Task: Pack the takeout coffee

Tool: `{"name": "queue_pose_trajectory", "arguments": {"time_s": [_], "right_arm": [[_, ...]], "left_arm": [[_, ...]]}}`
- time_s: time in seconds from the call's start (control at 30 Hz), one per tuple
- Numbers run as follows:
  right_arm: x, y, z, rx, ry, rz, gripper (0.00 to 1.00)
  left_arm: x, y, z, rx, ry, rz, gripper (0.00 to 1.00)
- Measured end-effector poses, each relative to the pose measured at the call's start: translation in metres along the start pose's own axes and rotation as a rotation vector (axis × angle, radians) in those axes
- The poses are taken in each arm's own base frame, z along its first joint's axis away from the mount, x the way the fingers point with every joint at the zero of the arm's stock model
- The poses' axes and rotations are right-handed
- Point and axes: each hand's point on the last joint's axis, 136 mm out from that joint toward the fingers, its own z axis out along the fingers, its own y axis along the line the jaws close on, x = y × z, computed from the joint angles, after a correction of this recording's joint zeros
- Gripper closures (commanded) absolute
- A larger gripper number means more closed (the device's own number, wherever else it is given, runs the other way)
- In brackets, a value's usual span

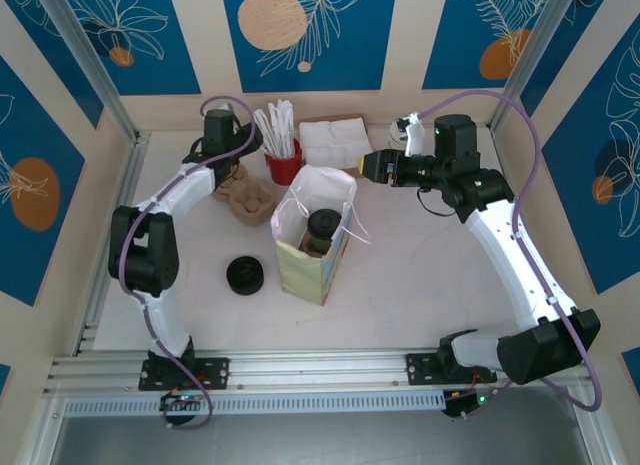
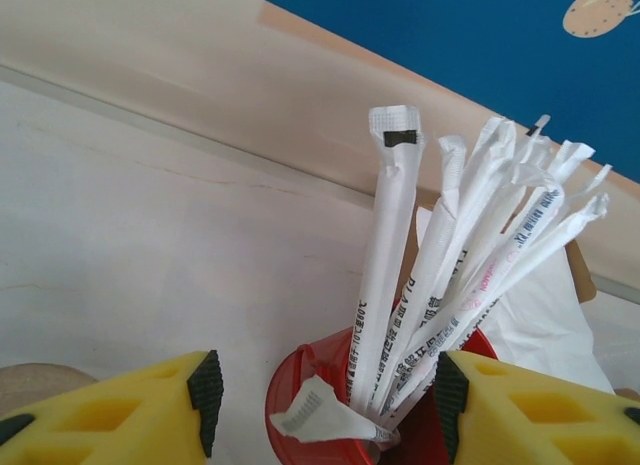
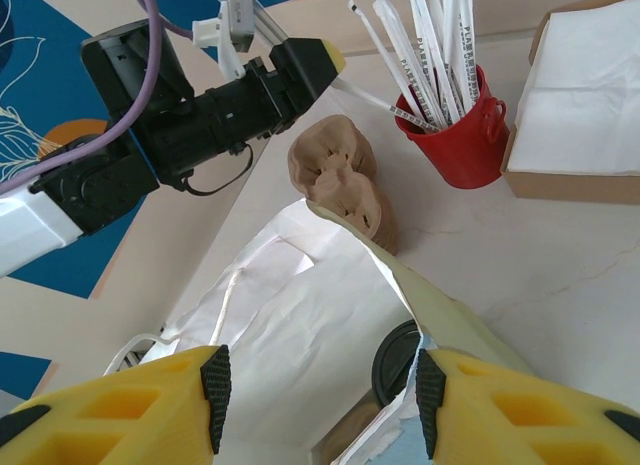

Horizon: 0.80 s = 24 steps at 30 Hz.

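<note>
The takeout coffee [image 1: 321,226], a cup with a black lid, stands upright inside the open white paper bag [image 1: 303,262] at the table's middle. In the right wrist view its lid [image 3: 394,361] shows past the bag's folded rim [image 3: 360,247]. My right gripper [image 1: 369,167] hangs open just behind and above the bag's mouth, jaws [image 3: 320,387] wide with nothing held. My left gripper [image 1: 250,145] is at the back left, open, its pads [image 2: 206,399] just short of the wrapped straws [image 2: 420,285] in the red cup [image 2: 312,370].
A loose black lid [image 1: 245,275] lies left of the bag. A brown pulp cup carrier [image 1: 246,196] sits under the left arm. The red straw cup [image 1: 283,165] and a box of white napkins [image 1: 334,141] stand at the back wall.
</note>
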Motion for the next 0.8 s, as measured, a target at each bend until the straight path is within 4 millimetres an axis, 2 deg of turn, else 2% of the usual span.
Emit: {"name": "queue_pose_trajectory", "arguments": {"time_s": [0.2,0.4,0.57,0.67,0.8], "right_arm": [[0.000,0.001,-0.001,0.000,-0.001,-0.011,0.45],[0.001,0.001,-0.001,0.000,0.001,-0.010,0.45],[0.004,-0.001,-0.001,0.009,0.013,-0.010,0.46],[0.004,-0.003,-0.002,0.021,0.010,-0.010,0.46],[0.002,-0.002,-0.006,0.023,-0.001,-0.013,0.46]], "left_arm": [[0.009,0.005,0.012,-0.012,0.020,-0.017,0.57],[0.007,0.003,0.012,-0.004,0.015,-0.018,0.76],[0.002,-0.004,0.011,0.025,0.002,-0.014,0.82],[-0.003,-0.008,0.005,0.039,-0.006,-0.004,0.84],[-0.023,-0.022,-0.020,0.070,-0.048,0.023,0.84]]}}
